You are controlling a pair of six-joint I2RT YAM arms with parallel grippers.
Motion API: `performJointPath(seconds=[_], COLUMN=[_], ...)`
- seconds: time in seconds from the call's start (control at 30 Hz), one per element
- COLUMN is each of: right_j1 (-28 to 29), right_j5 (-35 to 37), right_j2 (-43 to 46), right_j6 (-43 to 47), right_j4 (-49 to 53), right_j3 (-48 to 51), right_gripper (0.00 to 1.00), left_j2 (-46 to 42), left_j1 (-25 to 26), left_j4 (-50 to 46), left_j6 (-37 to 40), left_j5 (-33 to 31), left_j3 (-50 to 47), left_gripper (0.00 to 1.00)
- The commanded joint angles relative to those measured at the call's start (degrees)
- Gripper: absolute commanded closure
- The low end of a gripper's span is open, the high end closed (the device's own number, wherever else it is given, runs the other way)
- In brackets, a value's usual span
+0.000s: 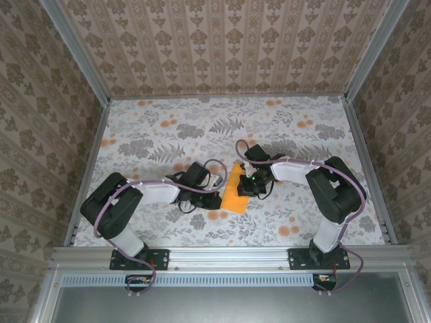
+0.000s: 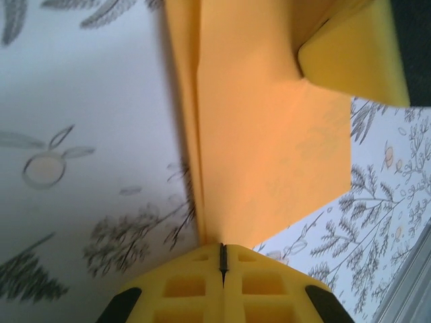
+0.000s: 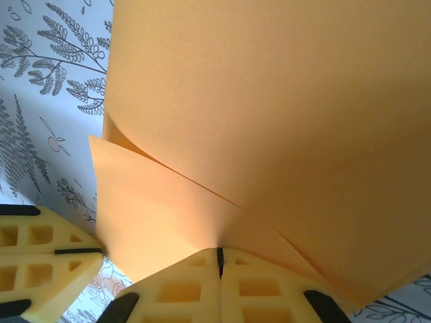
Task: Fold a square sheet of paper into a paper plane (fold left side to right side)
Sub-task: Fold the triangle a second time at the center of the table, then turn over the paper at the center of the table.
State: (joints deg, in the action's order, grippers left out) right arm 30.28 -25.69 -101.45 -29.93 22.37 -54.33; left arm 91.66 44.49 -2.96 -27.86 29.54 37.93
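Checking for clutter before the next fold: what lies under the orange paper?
The floral cloth runs beneath the orange paper, showing past its edges. The left gripper and right gripper each pinch an edge. The patch below the sheet is covered, so anything there is hidden.

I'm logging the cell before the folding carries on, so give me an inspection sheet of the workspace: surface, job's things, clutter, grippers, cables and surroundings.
Surface: floral cloth lying flat over the table.
Job's things: orange paper, partly folded, one layer curling up, in the middle between the two arms.
Clutter: nothing seen.
Grippers: left gripper shut on the paper's edge; right gripper shut on the paper as well, from the other side.
Cables: purple cable running along each arm; dark loops near the wrists.
Surroundings: patterned walls on three sides; metal rail along the near edge, carrying both arm bases.
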Motion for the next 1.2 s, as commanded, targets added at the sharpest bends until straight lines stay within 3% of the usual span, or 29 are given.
performJointPath(seconds=[0.0, 0.17, 0.43, 0.6, 0.73, 0.97, 1.17], right_j1=[-0.2, -0.5, -5.5, -9.5, -10.2, -10.3, -10.2], right_j5=[3.8, 1.4, 8.1, 6.1, 4.1, 2.2, 0.1], right_j2=[-0.9, 3.0, 16.1, 24.3, 27.5, 28.3, 26.9], right_j6=[0.9, -0.3, -1.0, -2.6, -3.4, -3.6, -3.3], right_j4=[2.9, -1.7, -5.5, -9.3, -10.7, -10.8, -10.8], right_j3=[0.0, 0.0, 7.4, 14.2, 16.8, 18.5, 18.2], right_gripper=[0.94, 0.89, 0.51, 0.32, 0.22, 0.19, 0.18], left_j2=[-2.5, -7.3, -6.6, -0.6, 4.3, 9.4, 9.9], left_j1=[-1.2, -3.4, -6.3, -6.5, -6.4, -5.3, -4.8], left_j4=[-6.1, -7.2, -2.3, 2.7, 5.6, 7.7, 8.7], left_j6=[0.6, 2.0, 3.8, 3.5, 3.0, 2.8, 2.8], left_j5=[-1.5, -0.3, 2.4, 4.1, 6.3, 9.6, 8.4], left_j3=[-2.2, -2.2, 3.2, 7.5, 10.1, 12.8, 12.5], left_gripper=[0.96, 0.92, 0.62, 0.51, 0.5, 0.59, 0.85])
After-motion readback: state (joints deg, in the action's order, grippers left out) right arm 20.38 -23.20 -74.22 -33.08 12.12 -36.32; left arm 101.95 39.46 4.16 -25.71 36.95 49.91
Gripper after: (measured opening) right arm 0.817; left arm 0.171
